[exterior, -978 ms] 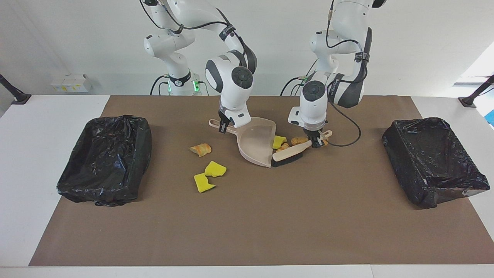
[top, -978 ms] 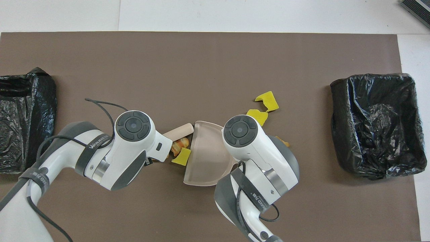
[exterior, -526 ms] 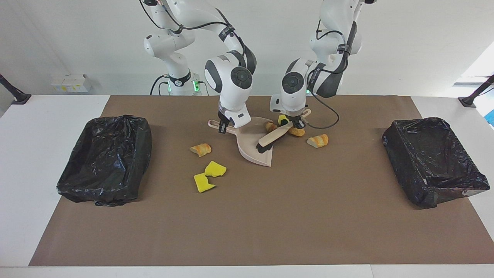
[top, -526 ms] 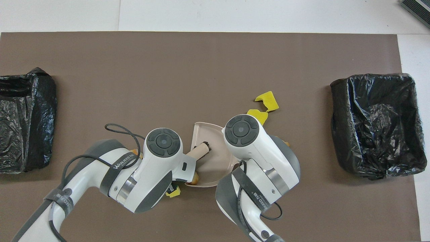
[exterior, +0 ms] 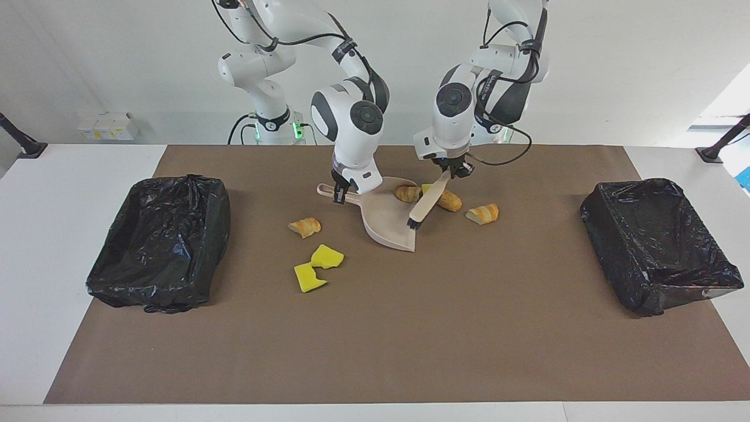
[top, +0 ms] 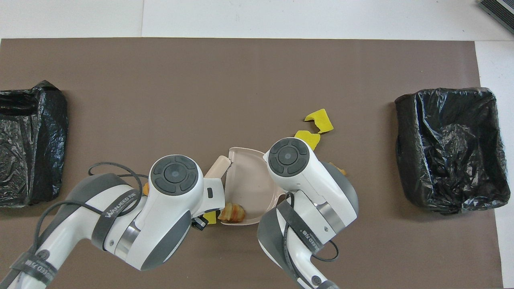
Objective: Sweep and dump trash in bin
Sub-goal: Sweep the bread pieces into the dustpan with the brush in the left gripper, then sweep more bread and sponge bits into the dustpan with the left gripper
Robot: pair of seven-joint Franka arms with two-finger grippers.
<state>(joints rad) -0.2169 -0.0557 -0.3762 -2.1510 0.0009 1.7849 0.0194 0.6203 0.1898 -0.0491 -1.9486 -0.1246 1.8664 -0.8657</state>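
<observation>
My right gripper (exterior: 340, 192) is shut on the handle of the beige dustpan (exterior: 388, 218), which lies flat on the mat with its mouth toward the left arm's end. My left gripper (exterior: 452, 171) is shut on the brush (exterior: 426, 202) and holds it up, steeply tilted, bristles down over the pan's mouth. Of the trash, one bread lump (exterior: 406, 193) lies at the mouth's corner (top: 232, 212), with a yellow sponge (exterior: 429, 189) and another bread lump (exterior: 450, 202) beside it. A third bread lump (exterior: 483, 213) lies toward the left arm's end.
More scraps lie toward the right arm's end: a bread piece (exterior: 304, 226) and two yellow sponge chunks (exterior: 327, 256) (exterior: 309, 278). Black-lined bins stand at the right arm's end (exterior: 161, 240) and the left arm's end (exterior: 656, 243) of the brown mat.
The left gripper has swept the brush toward the pan, then lifted it clear and tilted it steeply. Scraps were pushed nearer the robots; one bread lump stayed uncovered. The dustpan barely moved.
</observation>
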